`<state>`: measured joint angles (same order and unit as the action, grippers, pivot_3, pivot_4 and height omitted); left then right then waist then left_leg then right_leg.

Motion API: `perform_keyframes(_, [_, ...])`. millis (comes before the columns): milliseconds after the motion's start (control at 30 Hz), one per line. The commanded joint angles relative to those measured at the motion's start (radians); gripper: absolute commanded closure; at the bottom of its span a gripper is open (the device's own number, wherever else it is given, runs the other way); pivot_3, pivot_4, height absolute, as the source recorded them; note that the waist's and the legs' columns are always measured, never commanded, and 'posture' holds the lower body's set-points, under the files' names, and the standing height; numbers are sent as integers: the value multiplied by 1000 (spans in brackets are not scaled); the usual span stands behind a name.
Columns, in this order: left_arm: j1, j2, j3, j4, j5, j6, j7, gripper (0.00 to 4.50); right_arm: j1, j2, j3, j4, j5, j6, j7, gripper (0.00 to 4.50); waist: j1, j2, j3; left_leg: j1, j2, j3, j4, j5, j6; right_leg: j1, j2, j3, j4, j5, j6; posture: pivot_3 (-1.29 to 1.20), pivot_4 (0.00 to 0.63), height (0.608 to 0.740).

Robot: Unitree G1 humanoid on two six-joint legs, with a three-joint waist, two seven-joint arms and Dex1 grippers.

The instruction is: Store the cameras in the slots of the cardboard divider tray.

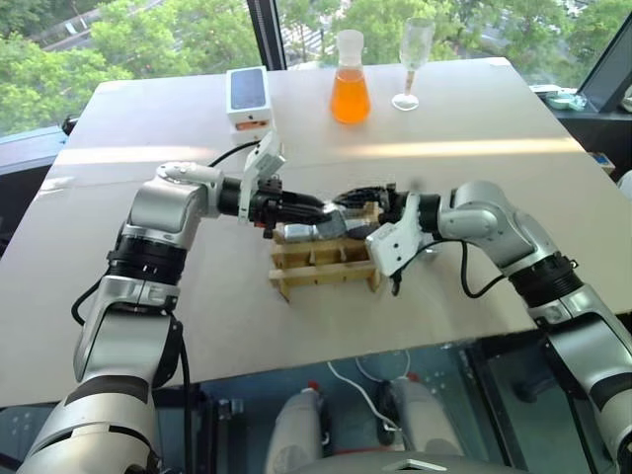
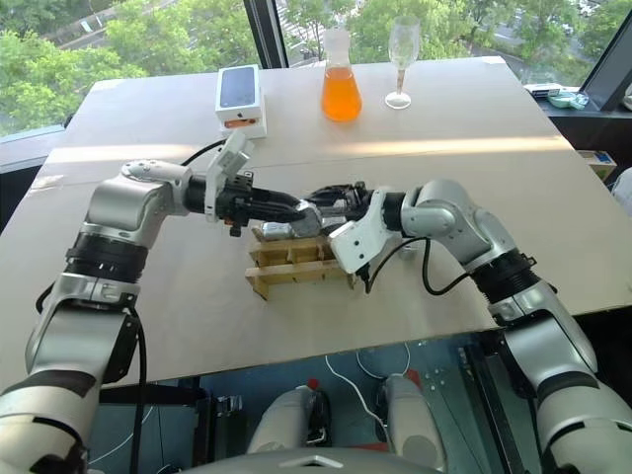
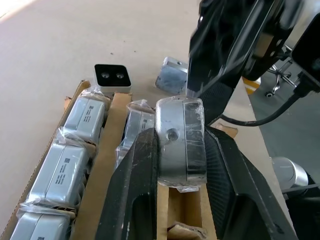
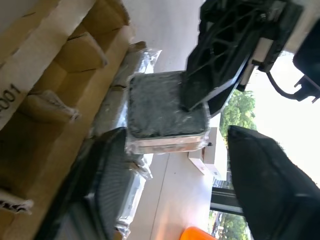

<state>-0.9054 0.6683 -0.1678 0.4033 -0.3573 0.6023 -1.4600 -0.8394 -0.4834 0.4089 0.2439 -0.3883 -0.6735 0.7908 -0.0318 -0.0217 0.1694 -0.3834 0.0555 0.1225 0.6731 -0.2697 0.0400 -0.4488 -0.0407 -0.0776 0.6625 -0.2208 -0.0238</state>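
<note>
A plastic-wrapped camera [image 3: 181,137] hung just above the cardboard divider tray [image 1: 324,261] near the middle of the tabletop [image 1: 474,118], clamped between the left pincer [image 3: 182,165]'s black fingers [image 3: 136,170]. The right pincer [image 4: 170,175] sat beside it with fingers spread apart, gripping nothing. More wrapped cameras [image 3: 60,170] filled the tray's far slots. Two lay loose on the tabletop beyond it.

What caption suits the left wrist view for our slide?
Left hand shut on a wrapped camera above the cardboard divider tray.
</note>
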Motion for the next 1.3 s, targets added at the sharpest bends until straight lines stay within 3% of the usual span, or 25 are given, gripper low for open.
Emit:
perform_keyframes(33, [-7,9,37,-32,-11,-15,7,3803,38,-13,-65,-83,95,66,-6,79,1,0,0,0,0,0,0,0,0,0,0,0,0,0,0,0,150,740])
perform_keyframes(267, [73,43,101,-128,-37,0,55,3803,268,-85,-188,-273,345,343,48,79,12,-1,0,0,0,-1,1,0,0,0,-3,0,0,0,0,0,150,740])
perform_keyframes(467, [208,93,164,-303,-79,46,107,3803,579,-115,-353,-566,779,789,67,79,21,-1,0,0,1,-2,1,0,0,1,-4,-1,0,0,0,0,150,740])
perform_keyframes(633, [283,146,175,-383,-92,11,81,3803,760,-138,-490,-670,1030,996,66,79,24,-3,0,-1,0,-4,3,0,0,2,-4,-2,0,-2,4,0,150,740])
perform_keyframes(800, [285,211,98,-304,-1,-178,-19,3803,937,-146,-559,-697,1140,1025,144,79,29,-3,0,1,0,-5,3,-3,5,3,-2,-4,0,-2,4,0,150,740])
perform_keyframes(1067, [145,140,-8,-45,137,-469,-91,3803,1015,-79,-542,-730,1091,971,106,79,46,-4,0,1,0,-5,4,-3,6,3,2,-3,0,-2,4,0,150,740])
perform_keyframes(1300, [96,81,-23,79,174,-578,-123,3803,1063,-57,-534,-762,1057,951,80,79,46,-4,-1,-1,1,-6,7,-3,6,3,3,-4,0,-2,4,0,150,740])
